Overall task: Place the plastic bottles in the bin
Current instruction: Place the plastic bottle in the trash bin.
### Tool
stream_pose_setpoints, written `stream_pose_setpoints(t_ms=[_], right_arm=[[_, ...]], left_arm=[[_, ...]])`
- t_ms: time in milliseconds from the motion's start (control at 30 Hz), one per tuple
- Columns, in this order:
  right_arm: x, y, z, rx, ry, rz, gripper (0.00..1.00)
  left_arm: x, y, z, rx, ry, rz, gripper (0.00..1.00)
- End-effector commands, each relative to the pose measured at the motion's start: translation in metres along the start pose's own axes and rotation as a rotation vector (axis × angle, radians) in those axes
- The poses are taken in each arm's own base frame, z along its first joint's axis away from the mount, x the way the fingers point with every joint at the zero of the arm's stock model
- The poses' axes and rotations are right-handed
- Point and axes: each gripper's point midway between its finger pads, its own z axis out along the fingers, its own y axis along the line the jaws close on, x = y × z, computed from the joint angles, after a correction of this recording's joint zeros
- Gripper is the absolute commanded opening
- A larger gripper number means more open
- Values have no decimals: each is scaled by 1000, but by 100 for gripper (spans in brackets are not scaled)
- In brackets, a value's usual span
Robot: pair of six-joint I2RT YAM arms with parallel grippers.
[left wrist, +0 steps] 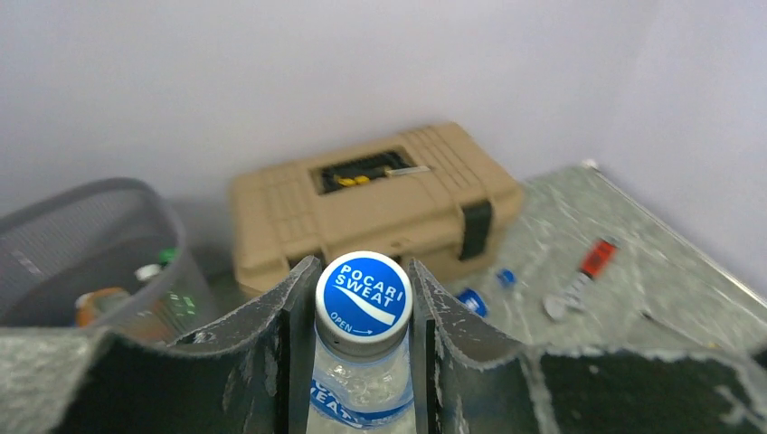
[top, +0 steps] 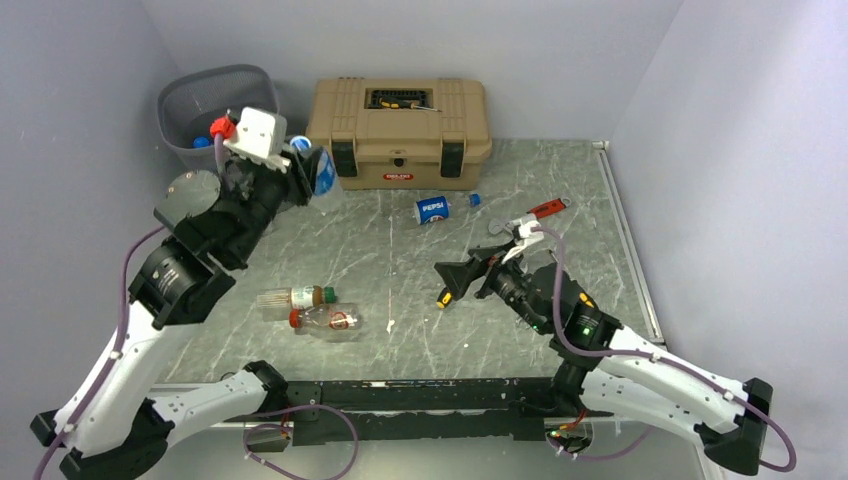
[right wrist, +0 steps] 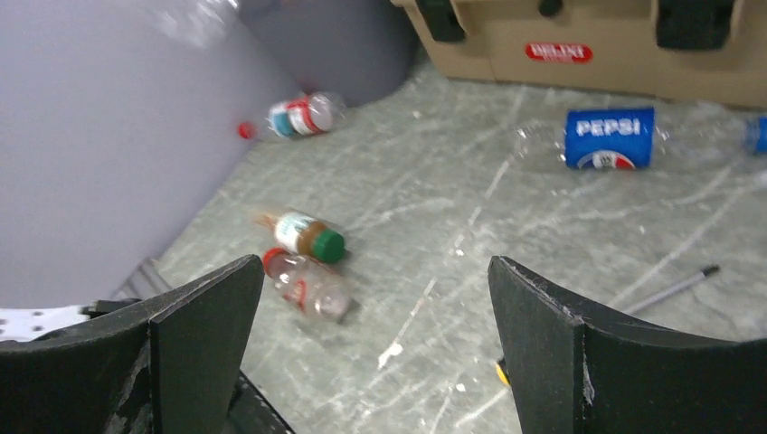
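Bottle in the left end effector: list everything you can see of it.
The Pocari Sweat bottle is clear plastic, capped: pale cap, blue top reading POCARI SWEAT and OPEN in white, blue-lettered label below the neck. The left end effector is shut on it, one finger each side of the neck, cap pointing up toward the wrist camera. Its lower body is out of the wrist view. In the top view it is held between the bin and the toolbox, not yet over the bin.
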Motion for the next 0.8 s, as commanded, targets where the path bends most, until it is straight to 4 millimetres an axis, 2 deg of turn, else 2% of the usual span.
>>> stream_pose_setpoints(t_ms=[0, 67, 200, 300, 400, 467, 500, 567, 633, 733, 767], right_arm=[[27, -32, 9, 152, 57, -19, 100], [34, -36, 13, 168, 79, -30, 100], [46, -40, 16, 181, 114, -41, 99], [50, -51, 14, 229, 100, -36, 98], [55, -69, 10, 320, 71, 9, 97], [57, -70, 8, 315, 69, 18, 97], [60, -66, 7, 288, 87, 19, 97], [66, -61, 5, 248, 117, -6, 97], [73, -60, 3, 231, 154, -32, 97], [80, -62, -1, 219, 169, -39, 97], [81, -63, -3, 215, 165, -34, 97]], left_arm=[[-43, 45, 16, -268, -84, 64, 0], [-63, 50, 22, -295, -121, 48, 0], [-79, 69, 46, -340, -121, 25, 0], [-78, 119, 64, -414, -107, -53, 0], [-90, 173, 54, -579, -228, -51, 0], [-97, 203, 45, -658, -290, -65, 0], [-94, 217, 50, -669, -282, -88, 0], [-98, 234, 55, -689, -286, -108, 0], [-94, 254, 62, -723, -295, -112, 0], [-85, 272, 71, -725, -347, -97, 0], [-77, 279, 75, -731, -356, -93, 0]])
